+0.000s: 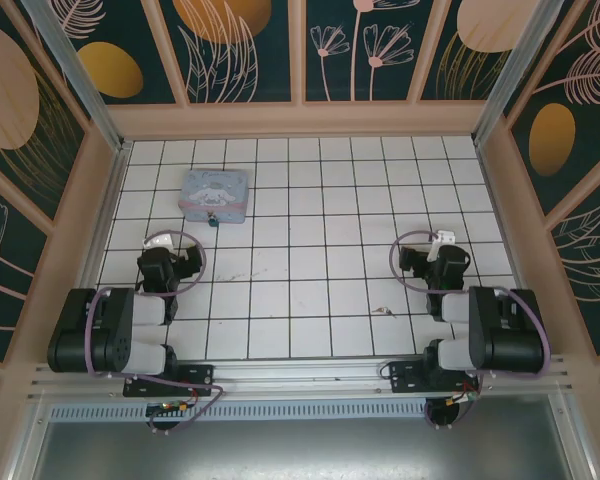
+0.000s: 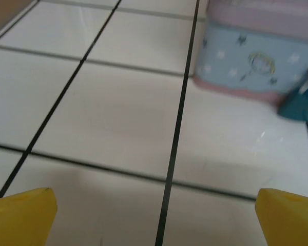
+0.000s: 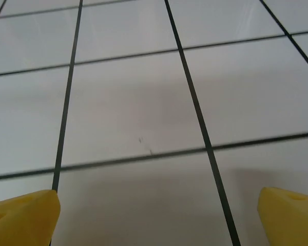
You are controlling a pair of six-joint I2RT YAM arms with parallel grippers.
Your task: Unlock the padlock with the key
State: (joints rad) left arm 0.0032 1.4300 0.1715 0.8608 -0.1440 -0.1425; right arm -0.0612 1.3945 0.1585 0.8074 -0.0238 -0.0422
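Observation:
The padlock (image 1: pixel 211 218), tiny with a dark teal body, lies on the white tiles against the front side of a pale blue tin (image 1: pixel 216 193). In the left wrist view the padlock (image 2: pixel 301 105) sits at the right edge beside the tin (image 2: pixel 254 56). The key (image 1: pixel 384 311) is a small pale sliver on a tile near the front, left of the right arm. My left gripper (image 1: pixel 176 252) (image 2: pixel 156 220) is open over bare tiles, a short way in front of the padlock. My right gripper (image 1: pixel 440 245) (image 3: pixel 156 218) is open too, with nothing between its yellow fingertips (image 3: pixel 23 215).
Wooden walls with dark floral panels enclose the tiled floor (image 1: pixel 310 230) on three sides. The cartoon-printed tin stands at the back left. Both arm bases sit on the rail along the near edge (image 1: pixel 300 385).

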